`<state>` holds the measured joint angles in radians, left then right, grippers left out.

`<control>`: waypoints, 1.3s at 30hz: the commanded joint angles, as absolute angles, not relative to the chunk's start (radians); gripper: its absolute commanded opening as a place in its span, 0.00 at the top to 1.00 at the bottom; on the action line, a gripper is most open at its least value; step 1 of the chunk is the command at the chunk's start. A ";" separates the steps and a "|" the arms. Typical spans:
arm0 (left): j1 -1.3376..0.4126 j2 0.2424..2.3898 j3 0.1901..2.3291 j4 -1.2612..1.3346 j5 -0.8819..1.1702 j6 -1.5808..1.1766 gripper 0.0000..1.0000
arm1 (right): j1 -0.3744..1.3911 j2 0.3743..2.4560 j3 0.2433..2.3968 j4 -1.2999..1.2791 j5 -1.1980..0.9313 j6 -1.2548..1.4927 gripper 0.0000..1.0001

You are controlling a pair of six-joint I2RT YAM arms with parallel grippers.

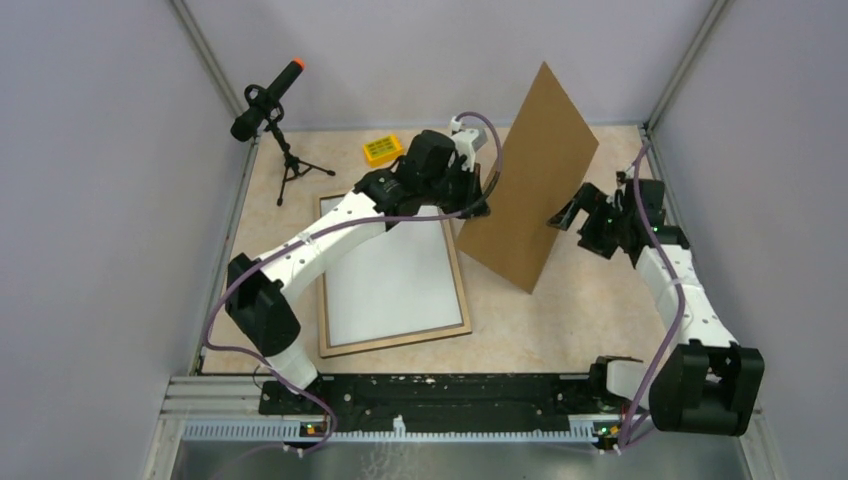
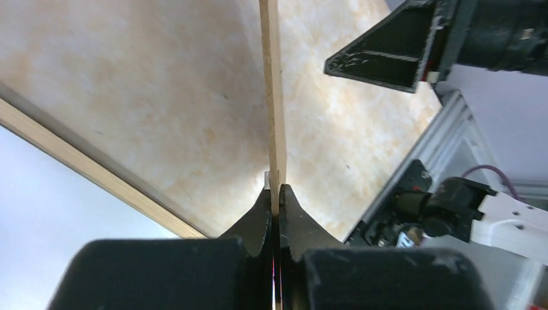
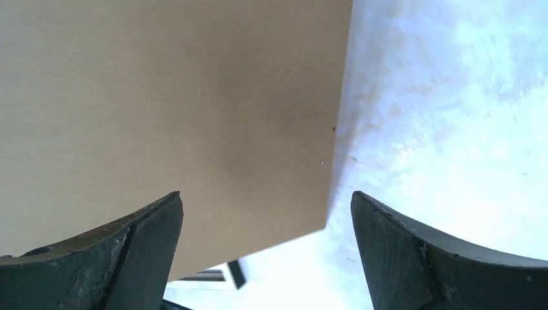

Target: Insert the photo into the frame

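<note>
Scene: light marbled desk [image 1: 590, 310] with plain grey walls around it, both arms reaching out over it.
Frame [image 1: 395, 341]: lies flat on the left half of the desk, light wood side up, long side running away from the arm bases.
Photo [image 1: 390, 270]: lies flat inside the frame with its plain white side up, so no print shows. The wood edge shows all round it except where the left arm covers the far side.
Board [image 1: 530, 180]: brown sheet standing up on edge, tilted, just right of the frame, between the two pincers. Top corner points at the back wall; cannot tell if the low corner touches the desk.
Left pincer [image 1: 478, 207]: closed tight on the board's left edge. The left wrist view shows the thin edge pinched between both fingertips [image 2: 284, 200]. It sits above the frame's far right corner.
Right pincer [image 1: 566, 214]: wide open and holding nothing. It is just beside the board's right edge, with the brown face filling the space ahead of its fingers in the right wrist view. Cannot tell if a finger touches the board.
Telescope [image 1: 268, 100]: black with an orange tip, on a small tripod at the far left corner of the desk.
Yellow box [image 1: 382, 150]: small, flat on the desk beyond the frame, near the left wrist.
</note>
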<state>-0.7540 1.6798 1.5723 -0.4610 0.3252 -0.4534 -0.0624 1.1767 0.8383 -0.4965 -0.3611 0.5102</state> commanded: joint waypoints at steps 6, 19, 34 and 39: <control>-0.916 1.773 1.936 -0.597 -0.144 -0.065 1.00 | -0.054 1.118 1.176 -0.543 -0.419 0.750 0.01; -1.131 1.941 2.075 -0.551 -0.411 0.147 1.00 | -0.022 1.130 1.387 -0.701 -0.219 0.941 0.09; -1.240 2.017 2.100 -0.529 -0.470 0.077 1.00 | 0.043 0.994 1.198 -0.838 0.087 1.083 0.50; -1.245 2.021 2.096 -0.539 -0.395 0.015 1.00 | 0.064 0.942 1.128 -0.834 0.156 1.143 0.73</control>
